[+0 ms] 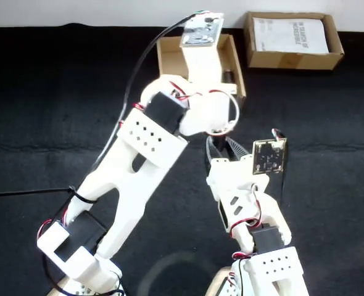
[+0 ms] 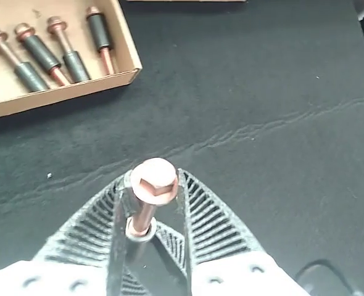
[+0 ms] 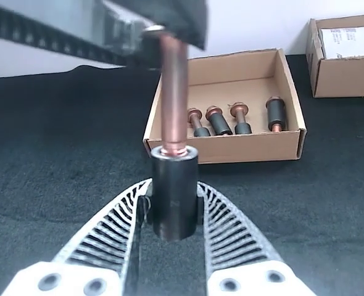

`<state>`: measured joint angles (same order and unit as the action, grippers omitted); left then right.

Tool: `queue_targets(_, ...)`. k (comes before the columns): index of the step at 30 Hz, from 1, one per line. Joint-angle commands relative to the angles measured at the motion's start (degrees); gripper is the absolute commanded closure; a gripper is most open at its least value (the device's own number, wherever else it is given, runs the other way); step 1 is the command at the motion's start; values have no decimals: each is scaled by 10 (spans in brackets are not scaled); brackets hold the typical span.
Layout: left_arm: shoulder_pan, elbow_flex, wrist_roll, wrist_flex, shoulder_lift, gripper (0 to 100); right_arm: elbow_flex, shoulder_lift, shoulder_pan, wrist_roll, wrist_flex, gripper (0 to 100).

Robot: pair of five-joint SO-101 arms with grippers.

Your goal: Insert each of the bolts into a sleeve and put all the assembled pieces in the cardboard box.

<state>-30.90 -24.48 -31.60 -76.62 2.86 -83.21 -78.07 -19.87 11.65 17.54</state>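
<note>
My left gripper (image 2: 152,179) is shut on a copper bolt (image 2: 152,185) and holds it upright, head up. The bolt's shank (image 3: 174,92) runs down into the top of a black sleeve (image 3: 174,194). My right gripper (image 3: 174,188) is shut on that sleeve well above the black mat. In the high view the right gripper (image 1: 222,148) sits right under the left arm's wrist. The cardboard box (image 3: 231,148) stands beyond, with several assembled pieces (image 3: 231,120) lying side by side in it. The same box (image 2: 65,92) shows in the left wrist view.
A second cardboard box (image 1: 293,58) with a printed sheet stands at the back right. The left arm (image 1: 151,142) reaches across the mat's middle and hides part of the task box (image 1: 169,58). Black mat lies open to both sides.
</note>
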Motion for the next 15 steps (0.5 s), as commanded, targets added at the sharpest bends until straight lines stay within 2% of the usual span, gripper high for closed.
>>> queue_targets(1, 29, -2, 3, -27, -8, 991, 51, -4, 25, 4, -11, 991)
queue_targets(9, 25, -5, 70, -72, -8, 981, 53, -4, 28, 4, -11, 991)
queue_targets(15, 13, -7, 79, -107, -10, 877, 51, -4, 28, 3, -11, 991)
